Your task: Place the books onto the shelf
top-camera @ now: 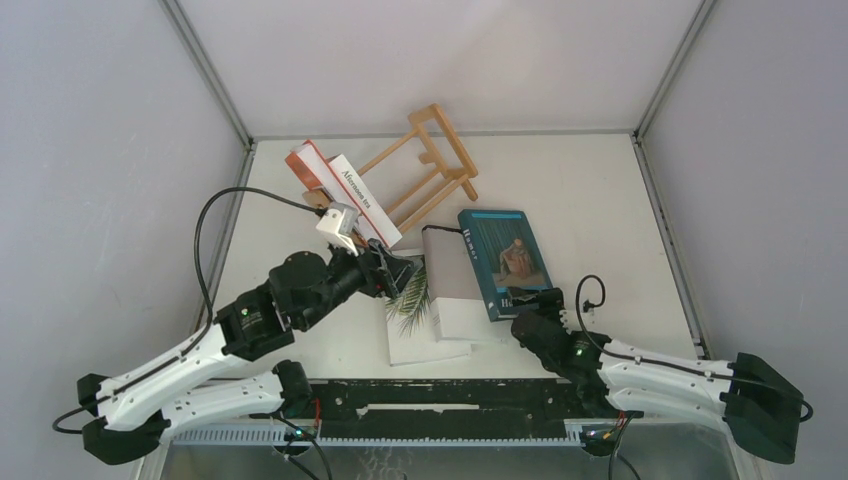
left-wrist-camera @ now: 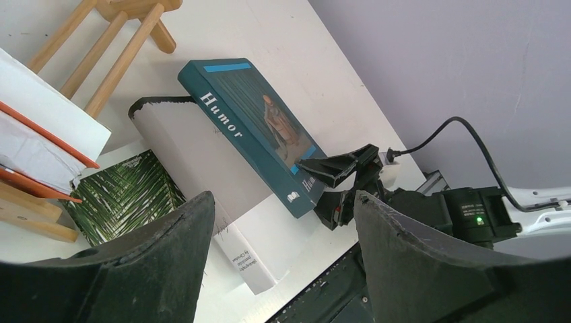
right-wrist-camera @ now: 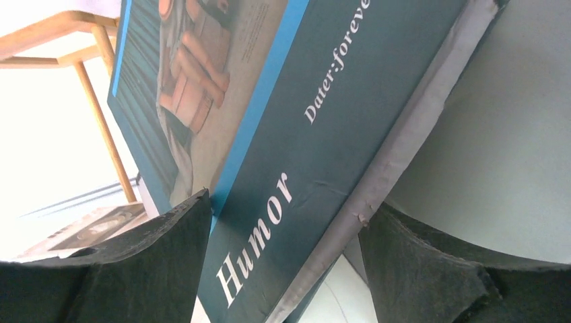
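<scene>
Right gripper [top-camera: 536, 305], jaws wide apart, straddles the near end of the teal rectangular "Humor" book [top-camera: 507, 255] without clamping it; left gripper [top-camera: 408, 272] hangs open and empty.

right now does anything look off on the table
Yes. The shelf sits skewed diagonally on the table, and the teal book lies tilted, one edge propped on the grey-white book.

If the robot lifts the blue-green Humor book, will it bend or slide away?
The teal "Humor" book looks thick and flat, so it probably stays stiff. Its cover looks smooth, so it may slip. It rests partly on the plain grey-white book, so a push could slide it off.
</scene>
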### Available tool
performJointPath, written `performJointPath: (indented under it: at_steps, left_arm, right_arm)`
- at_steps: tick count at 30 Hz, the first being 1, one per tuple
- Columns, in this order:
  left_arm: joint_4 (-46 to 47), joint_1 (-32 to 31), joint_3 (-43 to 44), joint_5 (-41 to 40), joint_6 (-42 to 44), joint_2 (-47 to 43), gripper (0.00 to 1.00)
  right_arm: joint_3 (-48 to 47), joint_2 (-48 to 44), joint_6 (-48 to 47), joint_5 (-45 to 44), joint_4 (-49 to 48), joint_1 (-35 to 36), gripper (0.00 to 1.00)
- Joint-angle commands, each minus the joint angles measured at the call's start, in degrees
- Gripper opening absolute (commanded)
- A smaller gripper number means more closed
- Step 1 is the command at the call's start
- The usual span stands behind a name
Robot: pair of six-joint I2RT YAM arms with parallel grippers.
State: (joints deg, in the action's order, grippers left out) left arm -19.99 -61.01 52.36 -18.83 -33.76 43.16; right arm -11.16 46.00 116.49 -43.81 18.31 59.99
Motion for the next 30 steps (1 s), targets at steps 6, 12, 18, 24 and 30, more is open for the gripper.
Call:
performJointPath:
  at_steps: [6, 12, 18, 24, 30]
  left_arm:
    - [-0.3, -0.3, 0.5, 0.1, 1.9, -2.1, 0.80]
    - [-0.9, -0.3, 0.6, -0.8, 1.6, -3.5, 0.80]
    - [-0.3, -0.3, 0.7, -1.6, 0.7, -3.4, 0.80]
    - [2.1, -0.4, -0.1, -2.1, -0.9, -3.0, 0.80]
    - [4.5, -0.3, 0.7, -2.0, -1.1, -1.3, 0.80]
  right_arm:
    - [3.1, 4.0, 9.2, -3.4, -9.7, -1.4, 0.67]
    - [1.8, -0.7, 11.7, -5.8, -1.5, 1.0, 0.47]
    - [-1.9, -10.1, 10.6, -8.7, 9.8, 1.9, 0.33]
    - [-4.9, -16.9, 7.3, -11.0, 14.5, 2.1, 0.25]
    - [-8.3, -20.2, -0.3, -10.9, 13.2, 0.2, 0.20]
